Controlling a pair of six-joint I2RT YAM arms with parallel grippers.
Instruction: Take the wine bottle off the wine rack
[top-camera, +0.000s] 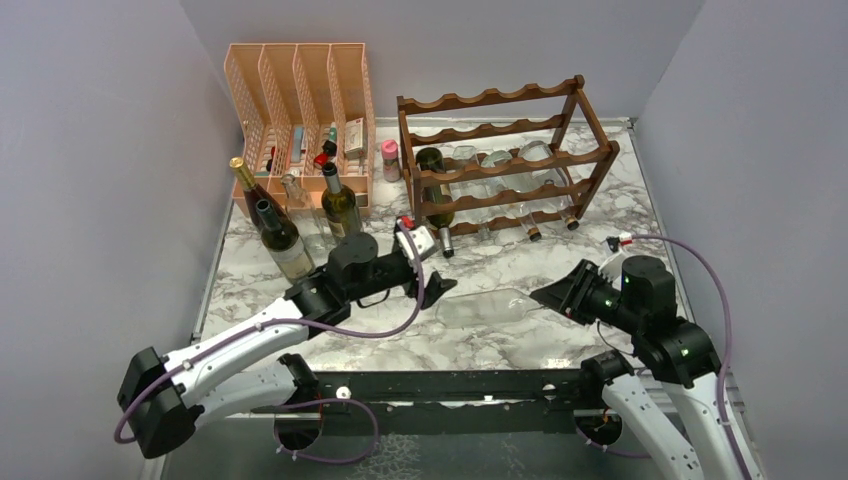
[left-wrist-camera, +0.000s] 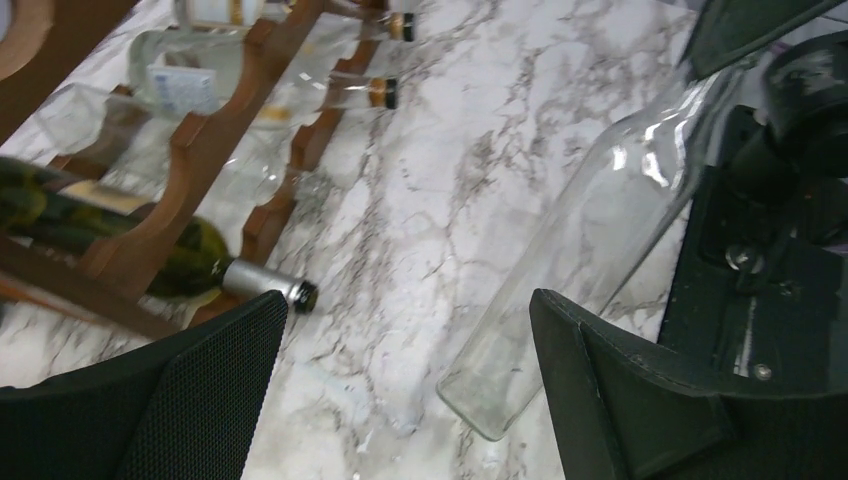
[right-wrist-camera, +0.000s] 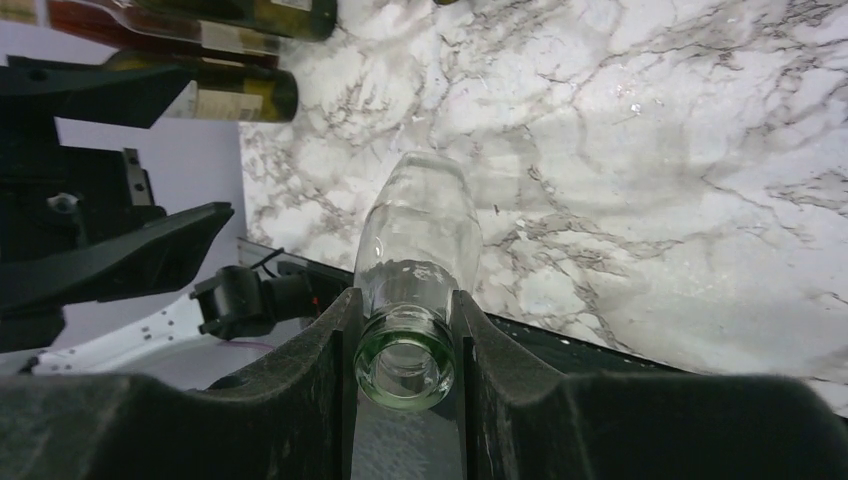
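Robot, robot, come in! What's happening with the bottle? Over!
Right gripper shut on clear bottle neck, off wine rack. Left gripper open, beside bottle base. Nothing blocking.

wine rack (top-camera: 505, 160) back right | file organizer (top-camera: 300, 110) left of it | wine bottle (top-camera: 490, 307) on table (top-camera: 600, 215), before rack

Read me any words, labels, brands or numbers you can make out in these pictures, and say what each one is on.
No text can be read.
Label on a clear bottle in the wine rack: blurred.
Labels on the standing bottles: blurred.
Clear bottle in the right gripper: no label visible.
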